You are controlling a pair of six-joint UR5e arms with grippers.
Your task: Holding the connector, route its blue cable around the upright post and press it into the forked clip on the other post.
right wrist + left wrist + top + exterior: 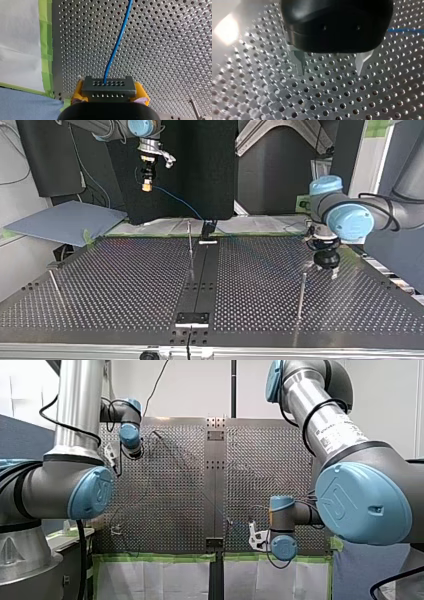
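Clamped between the yellow pads (78, 90) of my right gripper (109, 93): the dark connector (108, 85), squeezed on both sides, rows of small holes facing outward. Straight out of its face, the blue cable (119, 40), heading away over the perforated table (162, 50), with green tape (46, 50) along the table's edge. Over to the top view now: held high above the table's far edge at the view's left, that same gripper and connector, with the cable sloping down in a nearly straight line to a small black fixture (208, 227) at the middle of the far edge. Just in front of that fixture, a thin middle post (190, 247), upright. Nearer and toward the view's right, a second post (301, 292). Close to the left edge, a third post (54, 285), leaning. Cannot pick out the forked clip on any of them. Not wrapped round any post, the cable, by the look of the top view. Low over the table at the top view's right, just behind the second post, my left gripper (329, 72): black body, two metal fingers (301, 62) spread wide, bare perforated table showing between them.
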